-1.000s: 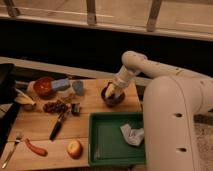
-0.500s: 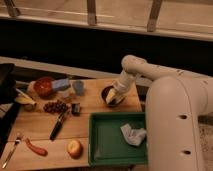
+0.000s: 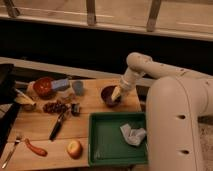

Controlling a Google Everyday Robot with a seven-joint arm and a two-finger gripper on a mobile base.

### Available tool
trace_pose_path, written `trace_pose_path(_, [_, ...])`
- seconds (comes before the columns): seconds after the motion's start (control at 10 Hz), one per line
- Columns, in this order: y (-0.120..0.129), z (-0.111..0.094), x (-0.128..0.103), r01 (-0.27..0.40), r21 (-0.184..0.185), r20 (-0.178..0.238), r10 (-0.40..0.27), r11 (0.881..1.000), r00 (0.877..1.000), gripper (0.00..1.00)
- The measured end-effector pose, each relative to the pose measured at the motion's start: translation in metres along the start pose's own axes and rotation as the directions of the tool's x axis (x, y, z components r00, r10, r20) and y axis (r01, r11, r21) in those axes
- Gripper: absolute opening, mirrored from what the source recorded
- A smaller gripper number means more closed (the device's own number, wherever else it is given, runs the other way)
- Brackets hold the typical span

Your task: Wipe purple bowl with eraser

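Observation:
The purple bowl [image 3: 108,95] sits on the wooden table [image 3: 95,107] near its right back edge. My gripper [image 3: 118,93] reaches down from the white arm [image 3: 150,70] over the bowl's right side. It holds the pale cream eraser [image 3: 116,93], whose lower end is inside the bowl near its middle. The gripper hides the bowl's right rim.
A green tray [image 3: 107,145] with a crumpled cloth [image 3: 132,134] lies in front of the bowl. To the left are a red-orange bowl [image 3: 43,86], blue-grey blocks [image 3: 61,83], grapes [image 3: 55,106], a knife [image 3: 57,127], an apple [image 3: 74,148], a chilli [image 3: 36,148] and a fork [image 3: 11,151].
My gripper with the eraser has shifted slightly right and back inside the bowl. The bowl and other things have stayed put.

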Motion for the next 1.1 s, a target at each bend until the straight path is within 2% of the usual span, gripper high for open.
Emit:
trace_pose_path(0.3, [0.037,0.016,-0.033,0.073,-0.039,0.003,-0.073,0.997,0.997,0.0])
trace_pose_path(0.4, [0.055,0.026,-0.039,0.103,-0.052,-0.008,-0.104,0.993,0.995,0.0])
trace_pose_path(0.6, [0.072,0.034,-0.038,0.124,-0.06,-0.024,-0.125,0.991,0.992,0.0])
trace_pose_path(0.8, [0.071,0.036,-0.027,0.107,-0.058,-0.041,-0.109,0.993,0.993,0.0])
trace_pose_path(1.1, [0.042,0.027,0.002,0.059,-0.04,-0.052,-0.061,0.997,0.997,0.0])
